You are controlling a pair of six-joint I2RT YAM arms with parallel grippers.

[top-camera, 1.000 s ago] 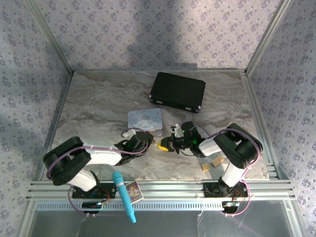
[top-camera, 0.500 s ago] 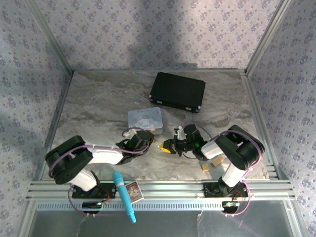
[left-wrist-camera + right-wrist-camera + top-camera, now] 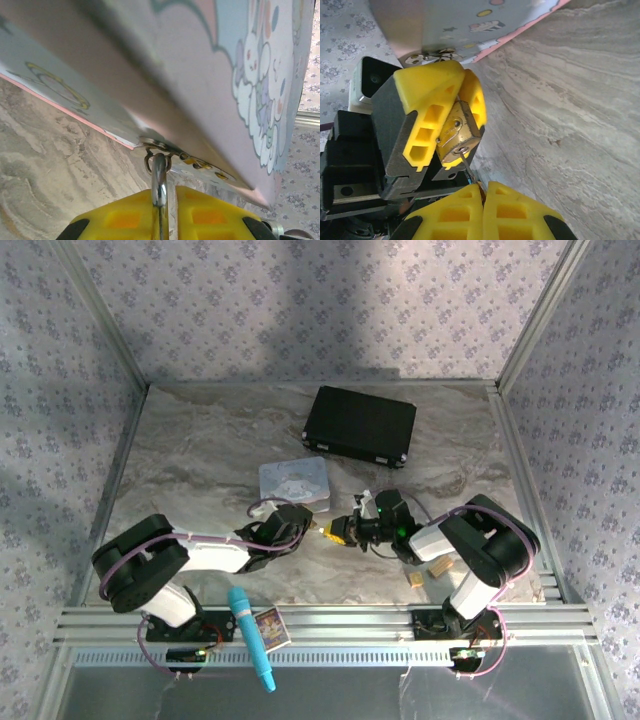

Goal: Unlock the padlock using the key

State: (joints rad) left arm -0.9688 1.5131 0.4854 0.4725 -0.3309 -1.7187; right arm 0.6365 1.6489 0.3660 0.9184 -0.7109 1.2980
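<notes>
Slightly shifted, right gripper (image 3: 482,191) pinches the silvery key (image 3: 466,163) into the brass padlock (image 3: 461,131) clamped in left gripper (image 3: 168,196).

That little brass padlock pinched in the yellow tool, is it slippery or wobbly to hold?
Likely slippery: the padlock has smooth, shiny metal faces, and the left tool pinches it by its flat sides. It is probably heavy for its size, since it looks like solid metal. It may twist or swing, because its thin shackle hangs through a small wire loop on the tin.
</notes>
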